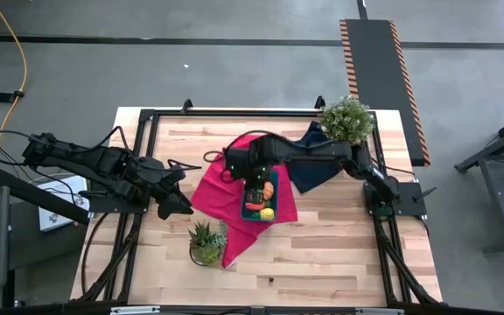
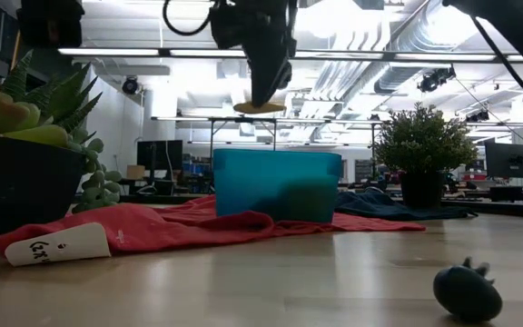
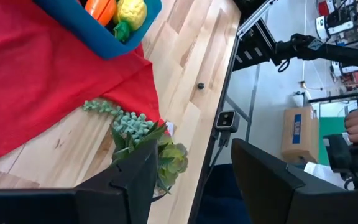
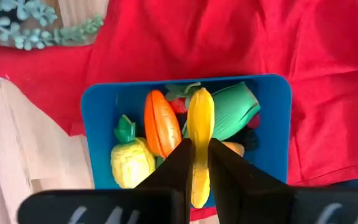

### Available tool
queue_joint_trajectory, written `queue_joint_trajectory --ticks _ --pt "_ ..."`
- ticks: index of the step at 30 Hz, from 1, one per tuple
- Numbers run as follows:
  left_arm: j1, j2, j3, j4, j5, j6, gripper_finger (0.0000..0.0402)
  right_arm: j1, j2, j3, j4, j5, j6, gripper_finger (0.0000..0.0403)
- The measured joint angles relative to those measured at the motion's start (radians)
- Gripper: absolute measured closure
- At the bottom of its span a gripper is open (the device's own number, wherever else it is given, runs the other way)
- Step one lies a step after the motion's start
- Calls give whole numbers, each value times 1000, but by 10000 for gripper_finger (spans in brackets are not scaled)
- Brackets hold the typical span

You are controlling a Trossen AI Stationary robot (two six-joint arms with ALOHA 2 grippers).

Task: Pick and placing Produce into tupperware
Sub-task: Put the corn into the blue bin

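The right hand (image 4: pixel 196 163) held a long yellow toy fruit (image 4: pixel 199 134) right over the teal-blue plastic tub (image 4: pixel 98 115)

Its two dark fingers were clamped on the yellow piece near its middle, and that looked like a good place to hold it, since the toy seemed light, hard and a bit slippery. In the tub lay an orange toy (image 4: pixel 161 129), a bumpy yellow one (image 4: pixel 133 162) and a green ribbed one (image 4: pixel 235 111), so little room was left. The tub sat on a red cloth (image 1: pixel 213 188) on the wooden worktop (image 1: pixel 322 254). Close by stood a small spiky potted plant (image 1: pixel 206 241) and, farther off, a bushy potted plant (image 1: pixel 346 120) by a dark blue cloth (image 1: pixel 313 166); neither looked in the way. The left hand (image 1: pixel 180 206) waited off beside the red cloth, fingers partly apart, holding nothing
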Motion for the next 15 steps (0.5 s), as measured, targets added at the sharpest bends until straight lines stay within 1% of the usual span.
queue_joint_trajectory --ticks 5,9,15 --pt "0 0 0 0 0 12 208 -34 0 0 17 -44 -12 373" --pt "0 0 0 0 0 25 208 -36 0 -7 40 -45 -20 373" --pt "0 0 0 -1 0 25 208 -29 0 -67 75 -50 -20 373"
